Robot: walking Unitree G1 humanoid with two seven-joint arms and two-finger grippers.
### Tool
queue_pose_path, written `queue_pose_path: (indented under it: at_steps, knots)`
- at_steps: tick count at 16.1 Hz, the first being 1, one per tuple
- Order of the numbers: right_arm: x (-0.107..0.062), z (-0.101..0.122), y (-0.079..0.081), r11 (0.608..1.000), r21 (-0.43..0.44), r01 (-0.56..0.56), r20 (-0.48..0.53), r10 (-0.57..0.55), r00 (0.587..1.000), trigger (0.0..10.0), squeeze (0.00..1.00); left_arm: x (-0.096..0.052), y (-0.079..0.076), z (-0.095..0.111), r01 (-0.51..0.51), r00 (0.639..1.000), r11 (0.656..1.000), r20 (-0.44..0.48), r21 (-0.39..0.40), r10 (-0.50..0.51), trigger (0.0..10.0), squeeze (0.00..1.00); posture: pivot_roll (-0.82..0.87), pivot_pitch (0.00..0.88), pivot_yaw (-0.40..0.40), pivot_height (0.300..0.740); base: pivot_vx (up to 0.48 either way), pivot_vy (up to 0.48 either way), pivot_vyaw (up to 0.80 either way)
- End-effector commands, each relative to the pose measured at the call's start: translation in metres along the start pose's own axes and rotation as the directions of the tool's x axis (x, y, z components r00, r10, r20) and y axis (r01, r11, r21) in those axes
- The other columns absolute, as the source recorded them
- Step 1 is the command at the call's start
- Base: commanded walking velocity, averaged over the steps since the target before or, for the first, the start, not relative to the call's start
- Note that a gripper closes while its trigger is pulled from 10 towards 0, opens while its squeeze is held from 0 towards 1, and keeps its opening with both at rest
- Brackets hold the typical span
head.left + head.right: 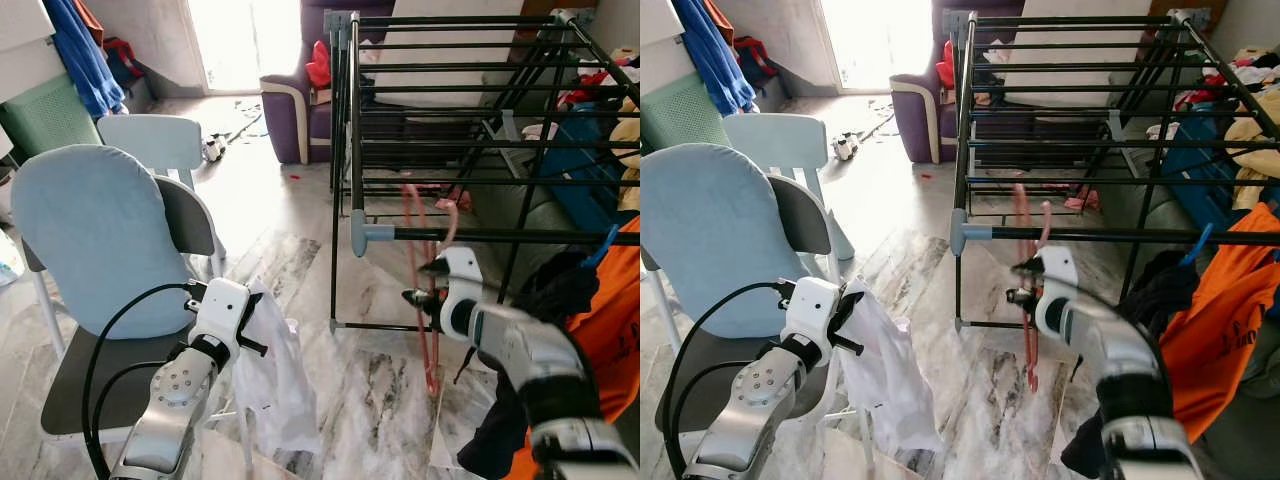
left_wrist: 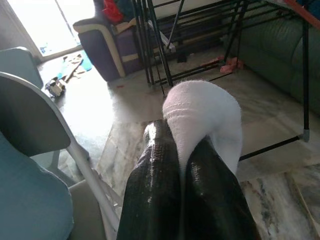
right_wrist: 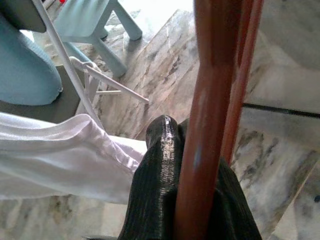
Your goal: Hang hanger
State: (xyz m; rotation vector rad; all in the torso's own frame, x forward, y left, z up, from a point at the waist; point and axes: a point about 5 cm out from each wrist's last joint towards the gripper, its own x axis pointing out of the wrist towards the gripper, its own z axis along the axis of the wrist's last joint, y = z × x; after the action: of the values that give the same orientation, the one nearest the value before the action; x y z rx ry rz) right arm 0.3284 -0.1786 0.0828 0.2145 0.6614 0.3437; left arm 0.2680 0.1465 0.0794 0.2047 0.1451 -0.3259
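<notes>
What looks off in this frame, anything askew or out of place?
The red hanger is clamped in the right gripper, its hook by the drying rack's front rail but not clearly over it. The left gripper grips a white garment that droops toward the floor. Small clutter lies on the floor near the doorway.

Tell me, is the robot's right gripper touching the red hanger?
Touching. In the right wrist view, the red hanger runs between the right gripper's black fingers, pressed against them.

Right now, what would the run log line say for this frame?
right gripper: shut on red hanger, near drying rack | left gripper: shut on white cloth | hanger: not yet hung
</notes>
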Motion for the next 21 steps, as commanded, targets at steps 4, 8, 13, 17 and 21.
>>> queue_pose_path:
  at_steps: [4, 8, 13, 17, 21]
  knots:
    - [0.010, -0.019, -0.001, 0.992, 0.127, -0.005, -0.079, 0.016, 0.997, 10.0, 0.00, -0.001, 0.005, 0.004, -0.015, 1.000, 1.000, 0.009, 0.014, 0.014, 10.0, 0.00, -0.08, 0.000, 0.031, 0.740, 0.000, 0.000, 0.00]
    - [0.012, -0.030, -0.005, 0.991, 0.136, 0.004, -0.107, 0.011, 0.994, 10.0, 0.00, -0.001, 0.006, 0.003, -0.012, 1.000, 1.000, 0.006, 0.016, 0.012, 10.0, 0.00, -0.08, 0.000, 0.038, 0.740, 0.000, 0.000, 0.00]
    - [0.011, -0.027, -0.009, 0.993, 0.117, 0.010, -0.088, 0.001, 0.996, 10.0, 0.00, 0.000, 0.006, 0.004, -0.008, 1.000, 1.000, 0.006, 0.018, 0.008, 10.0, 0.00, -0.08, 0.000, 0.041, 0.740, 0.000, 0.000, 0.00]
    - [0.004, -0.025, -0.007, 0.971, -0.219, 0.092, 0.021, -0.090, 0.996, 10.0, 1.00, -0.001, 0.006, 0.003, -0.009, 1.000, 1.000, 0.004, 0.016, 0.009, 10.0, 0.00, -0.08, 0.000, 0.042, 0.740, 0.000, 0.000, 0.00]
    - [-0.005, -0.027, 0.000, 0.942, -0.305, 0.143, 0.074, -0.126, 0.989, 10.0, 1.00, 0.001, 0.004, 0.003, 0.000, 1.000, 1.000, 0.002, 0.017, 0.000, 10.0, 0.00, -0.09, 0.000, 0.048, 0.740, 0.000, 0.000, 0.00]
